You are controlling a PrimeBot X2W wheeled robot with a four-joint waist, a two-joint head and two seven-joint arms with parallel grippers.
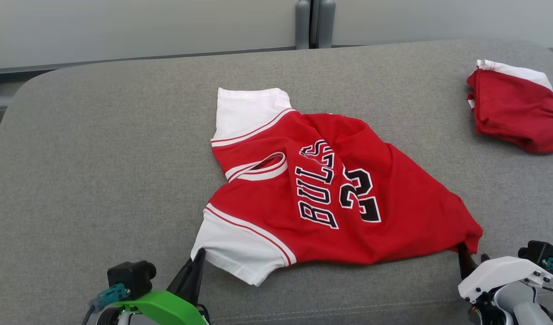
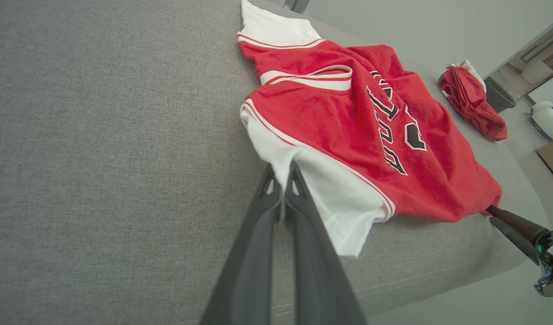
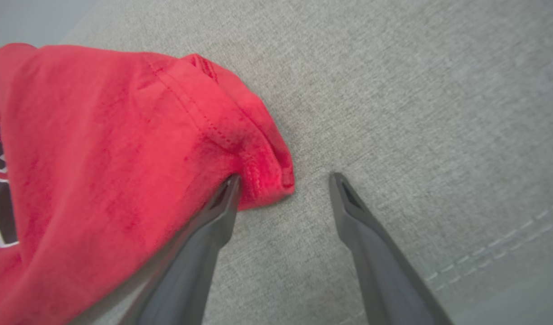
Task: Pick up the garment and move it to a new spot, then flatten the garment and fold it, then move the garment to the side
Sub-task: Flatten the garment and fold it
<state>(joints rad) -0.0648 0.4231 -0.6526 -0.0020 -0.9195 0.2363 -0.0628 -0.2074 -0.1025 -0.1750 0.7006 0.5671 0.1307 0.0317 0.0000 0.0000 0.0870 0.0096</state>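
The white sleeve (image 2: pixel 335 194) of a red Bulls jersey (image 1: pixel 303 216) is pinched by the left tool (image 2: pixel 283 174); the right tool (image 3: pixel 285 180) is spread open at the hem (image 3: pixel 253 149). If the hem is missed, bunching is likely.

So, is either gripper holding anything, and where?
Left gripper pinches the red-and-white fabric jersey by its near white sleeve; right gripper is open, holding nothing.

Red garment (image 1: pixel 393 216), with white sleeves, red-and-white striped trim and black lettering edged in white. Heathered grey weave on the cushion (image 1: pixel 100 158). Red folded cloth (image 1: pixel 511 113) with a white band.
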